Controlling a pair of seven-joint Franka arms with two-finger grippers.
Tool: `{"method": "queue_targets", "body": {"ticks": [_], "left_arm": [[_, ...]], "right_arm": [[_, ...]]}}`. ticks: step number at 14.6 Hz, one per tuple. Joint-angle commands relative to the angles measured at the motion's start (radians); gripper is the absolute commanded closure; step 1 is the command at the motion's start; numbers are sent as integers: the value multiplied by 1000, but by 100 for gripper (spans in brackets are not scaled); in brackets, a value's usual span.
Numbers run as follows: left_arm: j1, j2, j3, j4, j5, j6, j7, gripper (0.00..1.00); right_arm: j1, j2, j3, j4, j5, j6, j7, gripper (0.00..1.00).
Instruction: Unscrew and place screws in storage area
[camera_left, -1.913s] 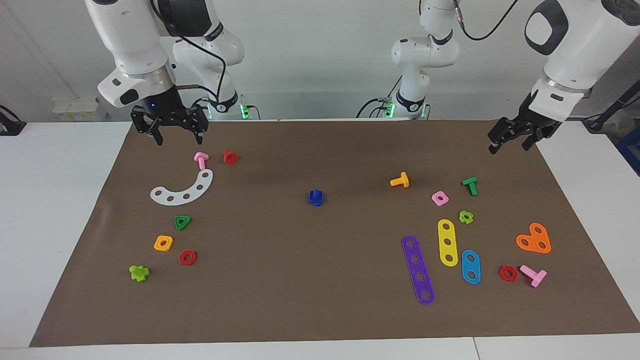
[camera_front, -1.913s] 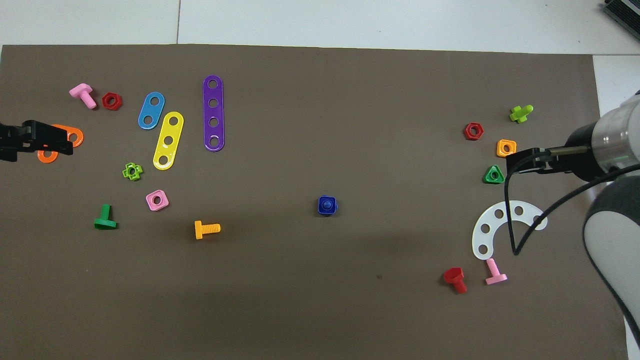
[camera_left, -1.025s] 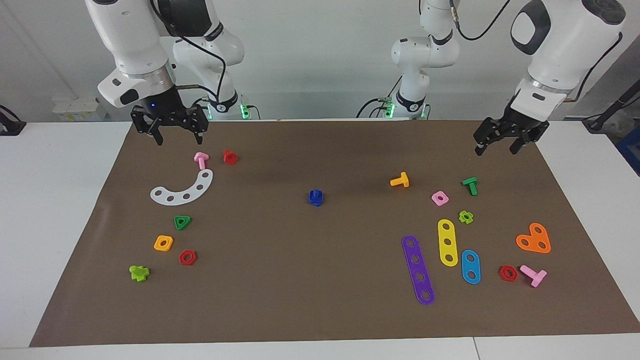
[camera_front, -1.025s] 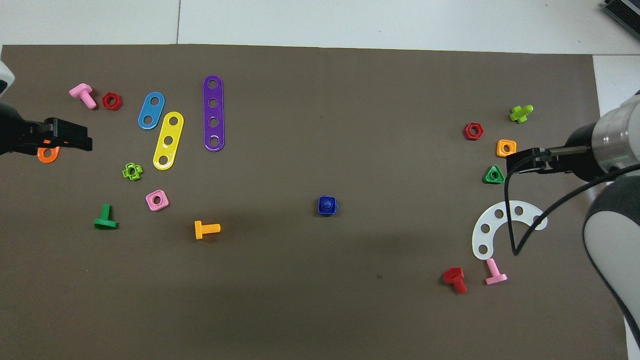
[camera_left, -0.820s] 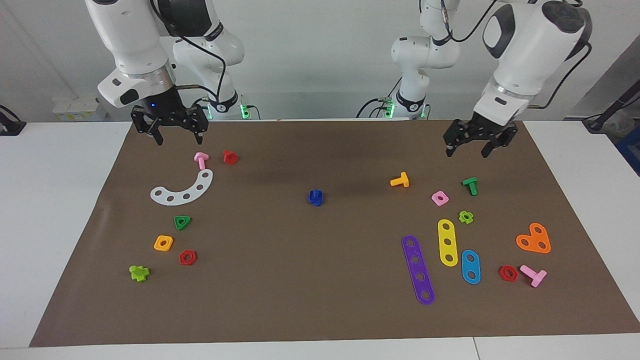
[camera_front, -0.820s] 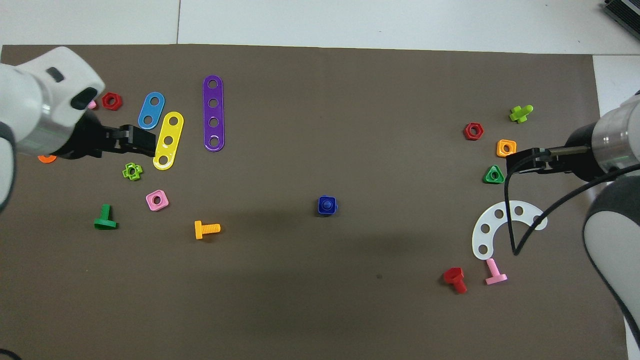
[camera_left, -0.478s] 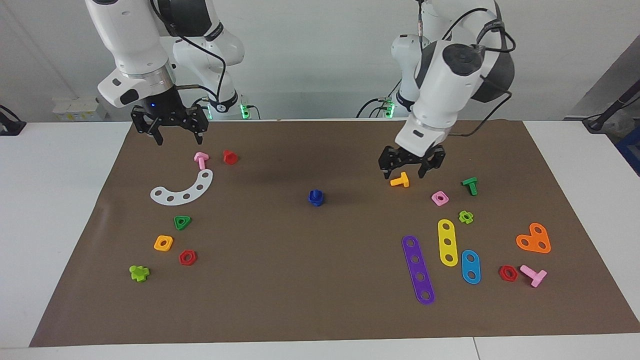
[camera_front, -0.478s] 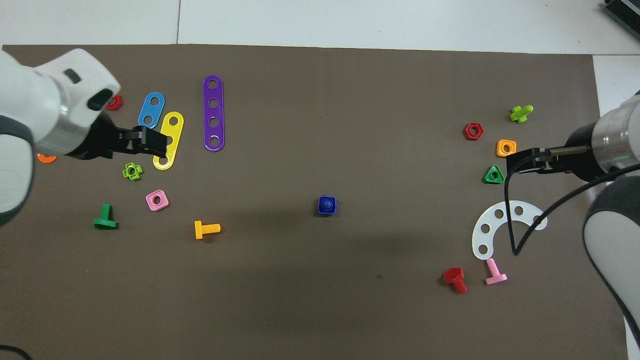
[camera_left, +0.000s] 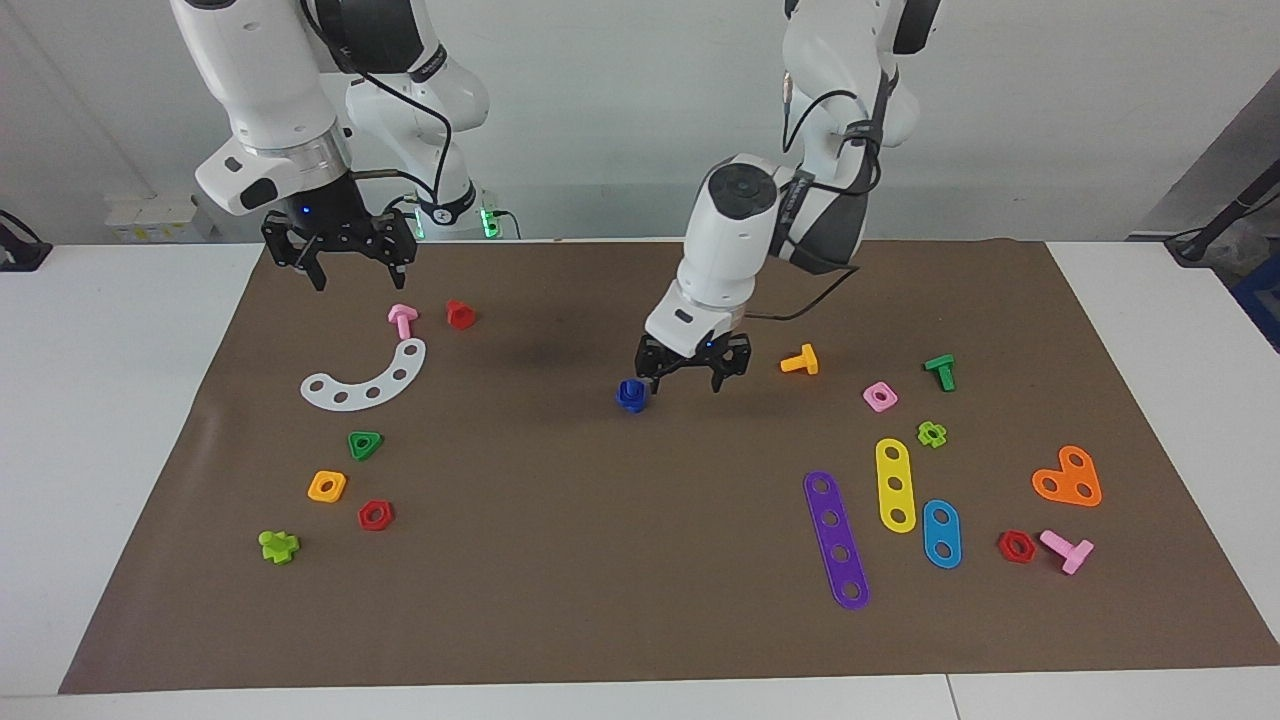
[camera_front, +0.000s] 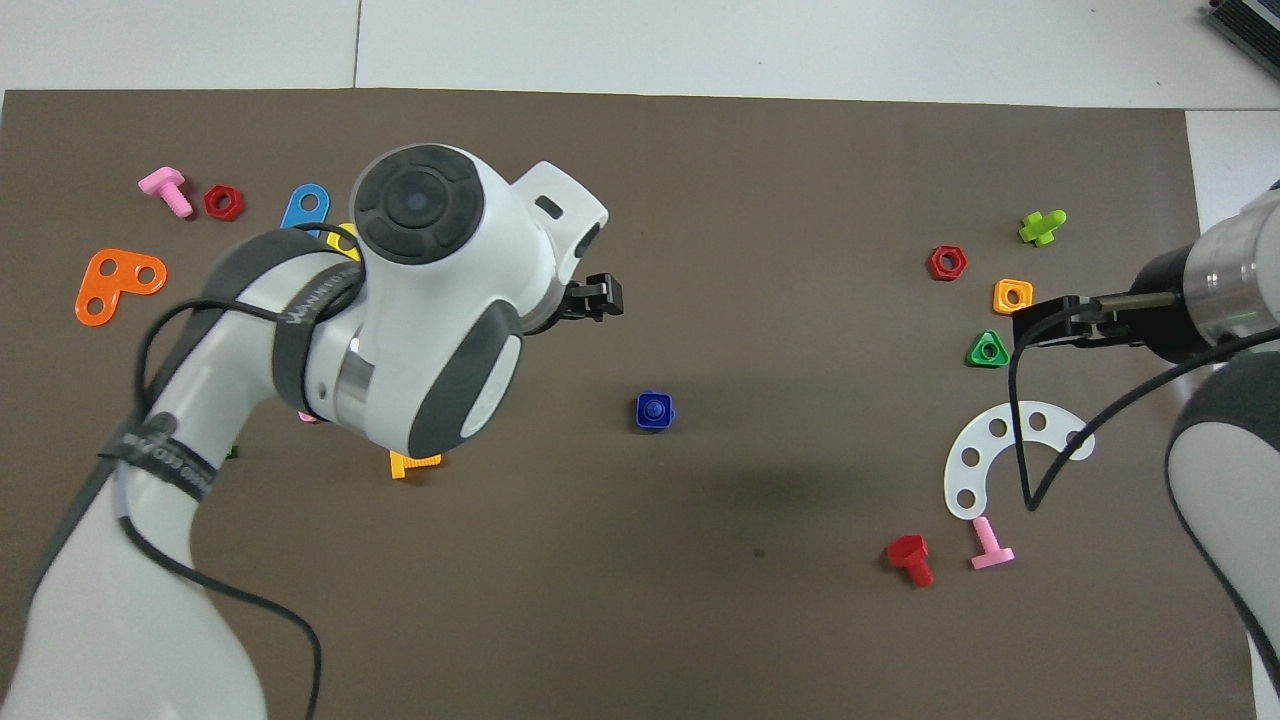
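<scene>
The dark-blue screw (camera_left: 631, 395) stands upright in a blue square nut at the middle of the brown mat; it also shows in the overhead view (camera_front: 654, 411). My left gripper (camera_left: 688, 378) is open and is still well above the mat near the screw, toward the left arm's end, not touching it; its tip shows in the overhead view (camera_front: 600, 297). My right gripper (camera_left: 340, 265) is open and empty and waits over the mat's edge by its base. The storage area holds the white curved strip (camera_left: 368, 380), green triangular nut (camera_left: 365, 444), orange square nut (camera_left: 327, 486) and red hex nut (camera_left: 375, 515).
A pink bolt (camera_left: 402, 319) and a red bolt (camera_left: 460, 313) lie near the white strip. Toward the left arm's end lie an orange bolt (camera_left: 800, 361), a pink nut (camera_left: 879, 396), a green bolt (camera_left: 940, 371), and purple (camera_left: 836, 538), yellow (camera_left: 895, 484) and blue (camera_left: 941, 533) strips.
My left arm has swung in from its end of the mat to the middle and is coming down toward the blue screw. The right arm has not moved.
</scene>
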Motion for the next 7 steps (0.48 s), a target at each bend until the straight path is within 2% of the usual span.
{"method": "queue_targets", "body": {"ticks": [1, 4, 7], "left_arm": [[-66, 36, 20, -77, -3, 132, -20, 8], [-107, 39, 19, -174, 0, 242, -8, 12], [-129, 32, 19, -211, 20, 234, 6, 20]], "right_arm": [[-14, -18, 4, -24, -9, 20, 2, 0], [-29, -18, -3, -24, -6, 18, 2, 0], [-29, -18, -2, -24, 4, 12, 2, 0]]}}
